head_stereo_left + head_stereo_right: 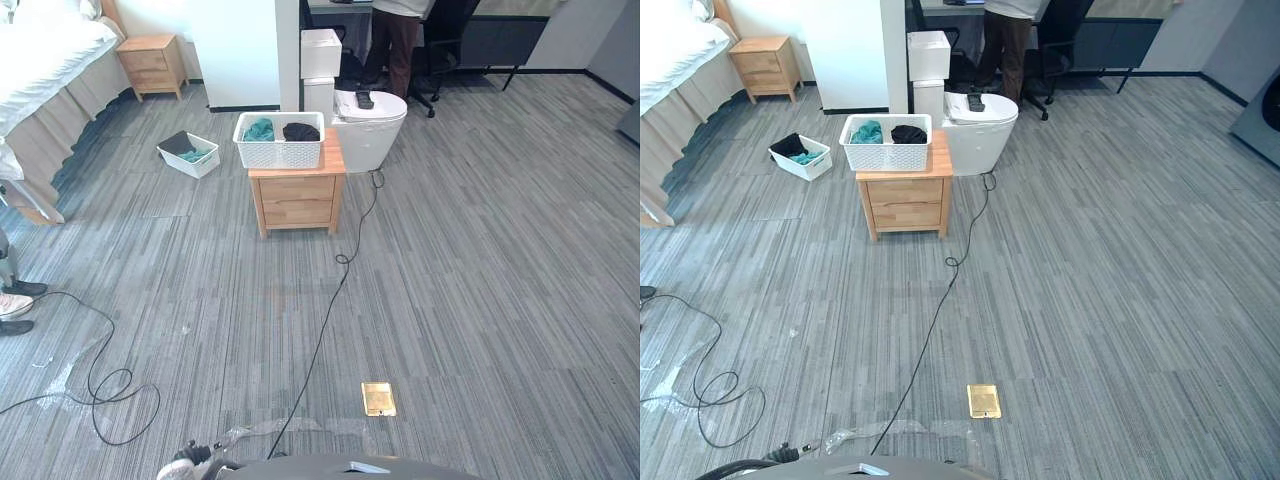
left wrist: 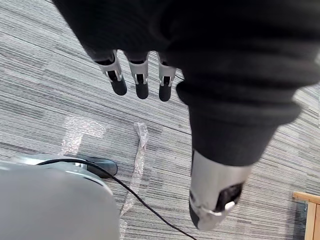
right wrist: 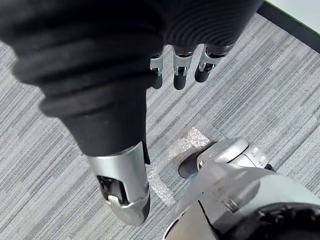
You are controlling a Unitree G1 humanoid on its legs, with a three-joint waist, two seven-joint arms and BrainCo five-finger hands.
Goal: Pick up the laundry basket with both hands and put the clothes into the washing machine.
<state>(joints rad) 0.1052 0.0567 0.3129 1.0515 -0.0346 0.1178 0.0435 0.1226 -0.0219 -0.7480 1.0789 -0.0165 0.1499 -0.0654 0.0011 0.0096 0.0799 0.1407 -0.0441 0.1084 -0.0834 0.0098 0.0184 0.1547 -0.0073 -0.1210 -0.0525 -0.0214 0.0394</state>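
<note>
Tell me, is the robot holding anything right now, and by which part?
Nothing is held. The left hand and right hand both hang open over the floor; the laundry basket sits on the wooden nightstand, away from both.

A grey striped floor (image 1: 480,260) is seen, with a wooden nightstand (image 1: 297,195) set on it near the middle. A white laundry basket (image 1: 279,152) is carried on the nightstand's top, and teal and dark clothes (image 1: 260,129) are laid inside it. A smaller white basket (image 1: 202,165) is placed on the floor to the left, well apart. A white rounded fixture (image 1: 375,135) is stood just behind the nightstand. A brass plate (image 1: 378,398) is set into the nearer floor, and clear tape strips (image 2: 140,150) are stuck down.
</note>
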